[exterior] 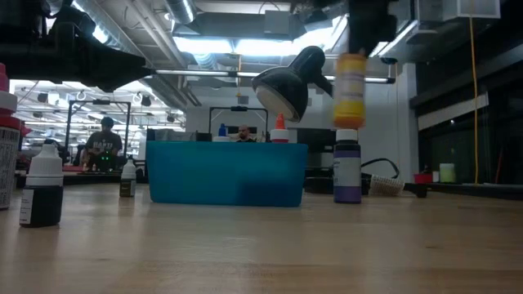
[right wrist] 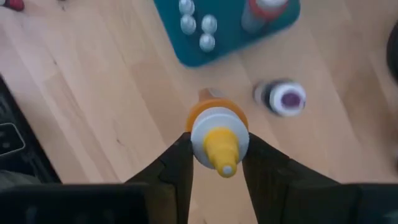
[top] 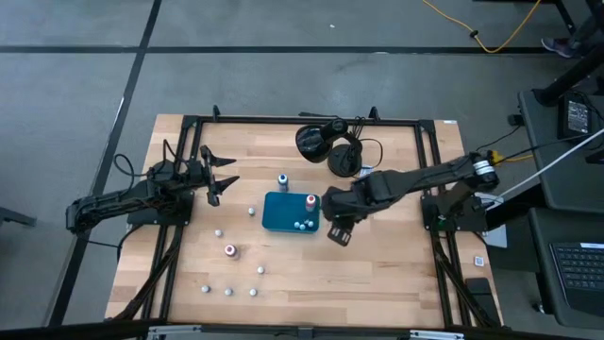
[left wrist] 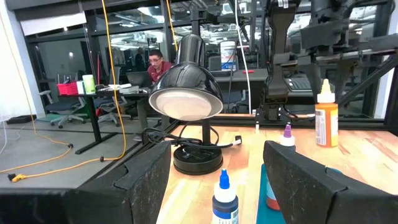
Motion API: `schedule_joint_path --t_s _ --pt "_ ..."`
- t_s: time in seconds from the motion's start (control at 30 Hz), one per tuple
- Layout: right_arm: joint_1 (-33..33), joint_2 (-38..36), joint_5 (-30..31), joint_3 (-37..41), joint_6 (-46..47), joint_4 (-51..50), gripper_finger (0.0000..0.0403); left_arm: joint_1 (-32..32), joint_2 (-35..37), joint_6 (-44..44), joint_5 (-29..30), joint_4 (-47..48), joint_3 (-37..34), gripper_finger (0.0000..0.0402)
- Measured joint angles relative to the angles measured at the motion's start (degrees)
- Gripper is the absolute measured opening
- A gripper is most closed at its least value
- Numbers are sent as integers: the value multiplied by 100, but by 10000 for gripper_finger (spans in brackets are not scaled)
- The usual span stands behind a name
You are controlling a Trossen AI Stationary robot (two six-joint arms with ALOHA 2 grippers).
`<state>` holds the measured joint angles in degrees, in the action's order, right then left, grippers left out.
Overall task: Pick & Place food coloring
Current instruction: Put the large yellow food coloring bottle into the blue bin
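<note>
An orange food coloring bottle [exterior: 351, 88] with a yellow top hangs in the air, my right gripper [right wrist: 217, 148] shut on it. It is just right of the teal tray [top: 279, 212] and above a purple-topped bottle [exterior: 347, 171] standing on the table. Inside the tray stand a red-topped bottle [top: 310, 201] and a few white-capped ones [top: 302, 225]. A blue-topped bottle [top: 282, 179] stands beyond the tray's far side. My left gripper [top: 226, 179] waits open at the table's left, touching nothing. My right gripper pinches the orange bottle at its pale collar [right wrist: 200, 132], just under the yellow top, between its two fingers [right wrist: 177, 163]. The fingers come from above, pointing steeply down. The bottle hangs upright below them, lifted clear of the table.
Several small bottles stand loose on the near left of the table, among them a red-topped one [top: 229, 250] and a dark one with a white cap [exterior: 42, 186]. A black desk lamp [top: 330, 146] with its cord sits at the far edge behind the tray.
</note>
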<state>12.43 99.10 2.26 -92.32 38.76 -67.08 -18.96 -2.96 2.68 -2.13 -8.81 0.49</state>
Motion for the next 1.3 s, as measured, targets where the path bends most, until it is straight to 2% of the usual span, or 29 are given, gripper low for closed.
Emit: schedule_joint_path --t_s 0.23,0.43,0.93,1.3 --pt "-315 741 2 -918 -725 -154 121 0 1 0 0 1 -1 251" --pt "-531 1248 3 -1377 -1199 -156 121 0 2 0 -1 2 0 251" --pt "-799 1634 20 -1396 -1634 5 122 0 1 2 -2 2 -2 251" --pt "-794 1634 17 -902 -1663 454 122 0 1 2 -1 2 -1 251"
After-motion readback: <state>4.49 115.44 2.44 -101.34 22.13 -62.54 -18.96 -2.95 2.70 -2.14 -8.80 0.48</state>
